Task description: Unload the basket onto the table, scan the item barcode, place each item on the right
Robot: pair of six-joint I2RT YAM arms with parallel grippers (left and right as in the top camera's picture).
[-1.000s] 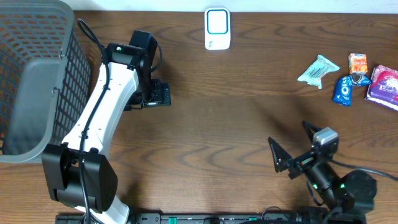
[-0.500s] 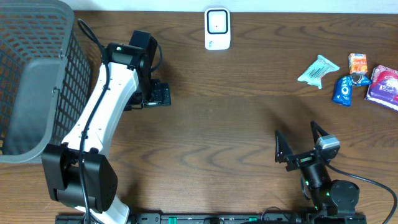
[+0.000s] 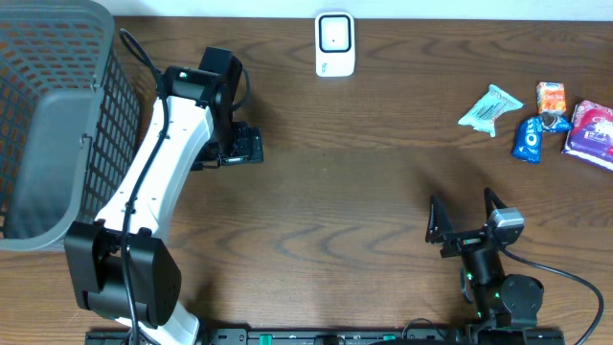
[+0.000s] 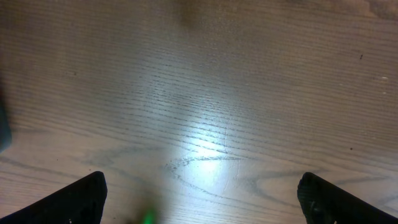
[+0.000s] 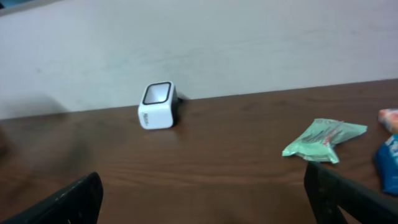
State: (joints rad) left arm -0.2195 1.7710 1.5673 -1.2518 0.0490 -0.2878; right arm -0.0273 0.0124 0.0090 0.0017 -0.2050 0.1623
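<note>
The white barcode scanner (image 3: 334, 44) stands at the back edge of the table, seen also in the right wrist view (image 5: 157, 106). The items lie in a cluster at the far right: a mint-green packet (image 3: 490, 108) (image 5: 324, 139), a small orange pack (image 3: 551, 98), a blue cookie pack (image 3: 529, 139) and a purple pack (image 3: 594, 129). My right gripper (image 3: 465, 218) (image 5: 205, 199) is low at the front right, open and empty, facing the back wall. My left gripper (image 3: 245, 147) (image 4: 202, 199) hangs open over bare wood, left of centre.
A large grey mesh basket (image 3: 57, 125) fills the far left of the table. The left arm's white link (image 3: 153, 182) slants across the table beside it. The table is dark brown wood, with a pale wall behind it.
The right arm has shifted its wrist to the left and swung its gripper round to face the back. The left arm has stayed still.
</note>
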